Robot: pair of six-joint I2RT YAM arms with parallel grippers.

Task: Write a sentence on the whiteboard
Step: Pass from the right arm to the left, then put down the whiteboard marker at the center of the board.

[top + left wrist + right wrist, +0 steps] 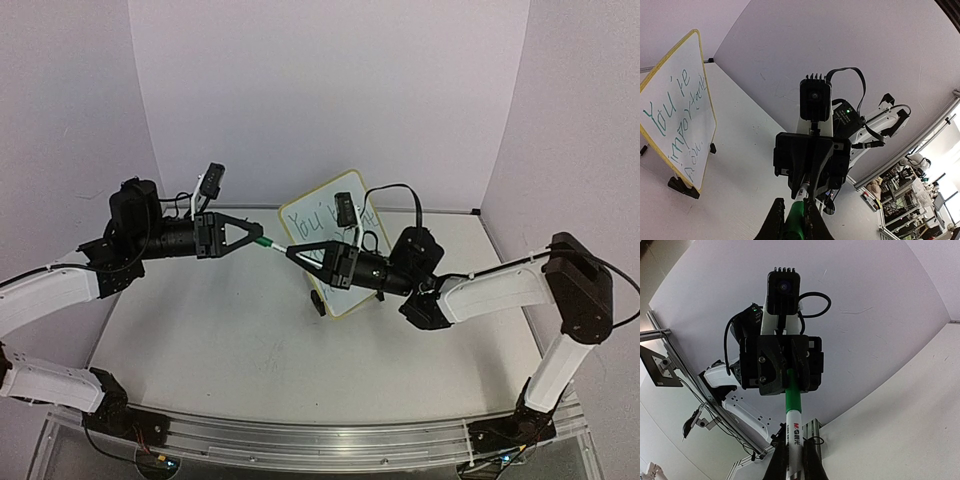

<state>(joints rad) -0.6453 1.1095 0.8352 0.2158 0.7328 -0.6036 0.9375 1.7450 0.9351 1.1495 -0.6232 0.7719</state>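
Evidently the marker (light, probably slick) was pinched at both ends: left gripper on its green cap, right gripper on the barrel.

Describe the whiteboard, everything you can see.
The whiteboard is small and white, with rounded corners and a thin pale-yellow frame. It stands on black feet on the white table. Green handwriting fills it in three lines: "You're important" plus a short unclear word. In the left wrist view only the table touches it.
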